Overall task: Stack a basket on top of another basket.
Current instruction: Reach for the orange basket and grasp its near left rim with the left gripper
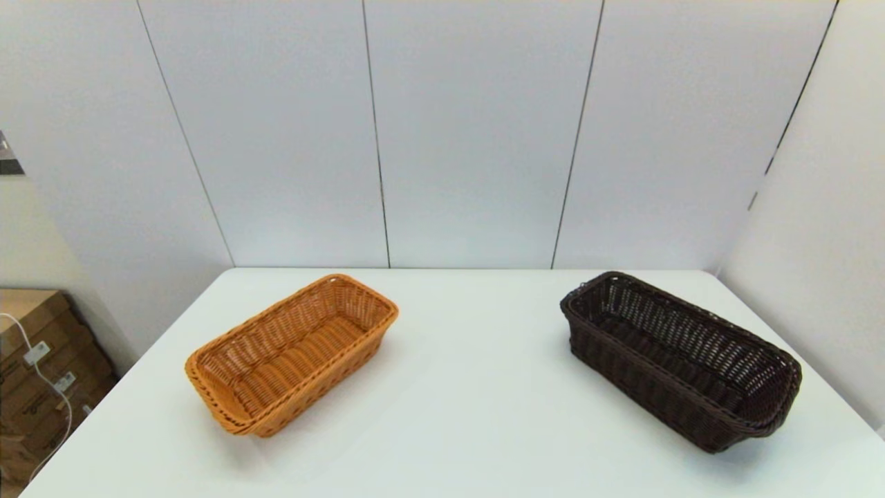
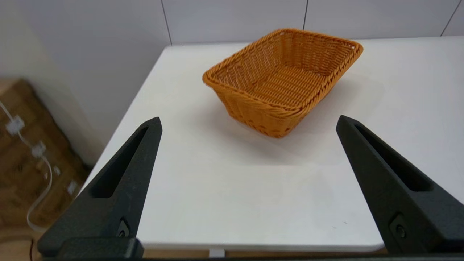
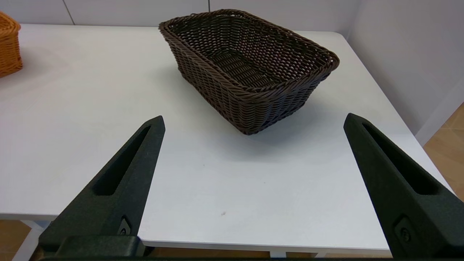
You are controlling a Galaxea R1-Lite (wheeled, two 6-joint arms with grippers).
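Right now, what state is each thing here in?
dark brown basket: upright, empty, on the table's right side, not stacked.
orange-tan basket: upright, empty, on the left, nothing on it.
left gripper: fingers open, short of the orange-tan basket.
right gripper: fingers open, short of the dark brown basket.

White bench (image 1: 470,415) fills the foreground, backed by a pale panelled wall (image 1: 470,138) with thin dark vertical seams. Brown cardboard boxes (image 1: 34,373) sit beyond the bench's left edge, a white cable (image 1: 48,387) hanging across them. Tan floor (image 3: 447,152) shows past the right edge.
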